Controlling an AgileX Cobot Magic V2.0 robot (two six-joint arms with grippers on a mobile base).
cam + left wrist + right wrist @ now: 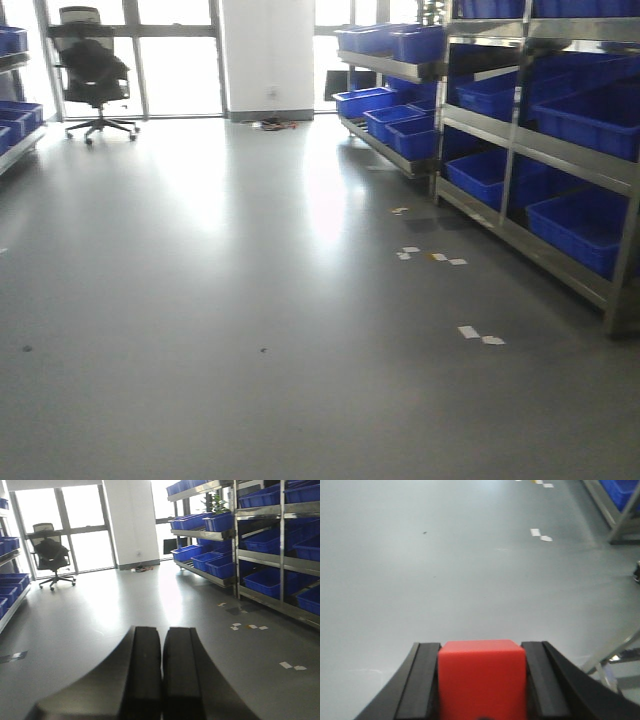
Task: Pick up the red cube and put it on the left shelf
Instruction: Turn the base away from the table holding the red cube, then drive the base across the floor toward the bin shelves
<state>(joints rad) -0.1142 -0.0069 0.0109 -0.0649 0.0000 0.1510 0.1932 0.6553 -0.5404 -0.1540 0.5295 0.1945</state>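
Observation:
The red cube (pixel 482 680) sits between the two black fingers of my right gripper (pixel 481 648), which is shut on it and holds it above the grey floor. My left gripper (pixel 162 630) is shut and empty, with its fingers pressed together, pointing across the room. The left shelf shows only as a steel rack with blue crates at the far left edge of the front view (pixel 18 150) and of the left wrist view (pixel 15 609). It is several metres from both grippers. Neither gripper shows in the front view.
Steel racks with blue crates (pixel 540 130) line the right side. A black office chair (pixel 95 70) stands by the far windows. A white pillar (pixel 265 55) is at the back. Tape marks (pixel 480 335) lie on the floor. A rack leg (pixel 622 522) is near my right gripper.

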